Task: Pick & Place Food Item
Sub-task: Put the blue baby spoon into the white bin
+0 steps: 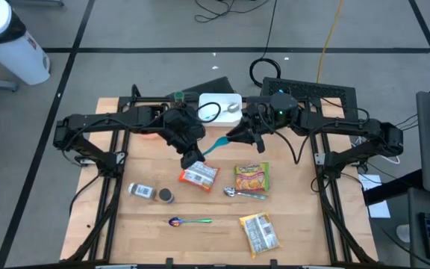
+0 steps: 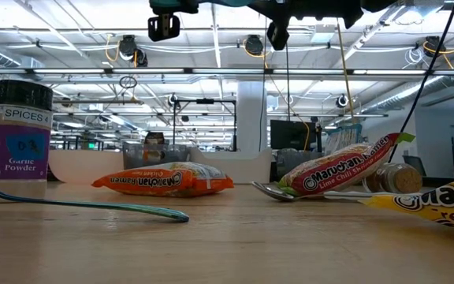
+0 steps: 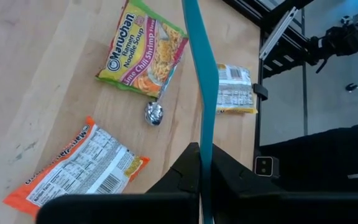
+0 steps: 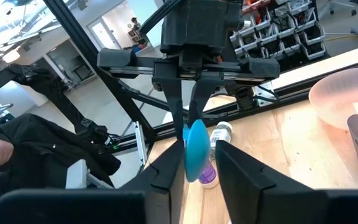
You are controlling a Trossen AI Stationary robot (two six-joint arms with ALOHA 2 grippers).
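Observation:
My left gripper point(image 3: 202, 177) is shut on a teal spoon point(image 1: 217, 144), held in the air over the table's far middle. The spoon's bowl point(image 4: 196, 152) reaches between the fingers of my right gripper point(image 4: 194, 171), which stand on either side of it with a narrow gap on one side. On the table below lie three ramen packs, flat: an orange one point(image 1: 198, 175), a green one point(image 1: 251, 178) and a yellow one point(image 1: 260, 233). My left gripper pinches the teal spoon's handle point(image 3: 204, 163) between its two fingers. The fingers slant down from the table's left, and the handle runs crosswise to them. The spoon is lifted clear of the table, its bowl end toward my right gripper. Whether my right gripper touches the bowl, I cannot tell.
A metal spoon point(image 1: 237, 193) lies by the green pack, and a coloured spoon point(image 1: 189, 221) lies near the front. A spice jar point(image 1: 142, 191) and a small jar point(image 1: 166, 196) lie at the left. A white container point(image 1: 221, 107) and a pink bowl point(image 4: 347, 99) stand at the far edge.

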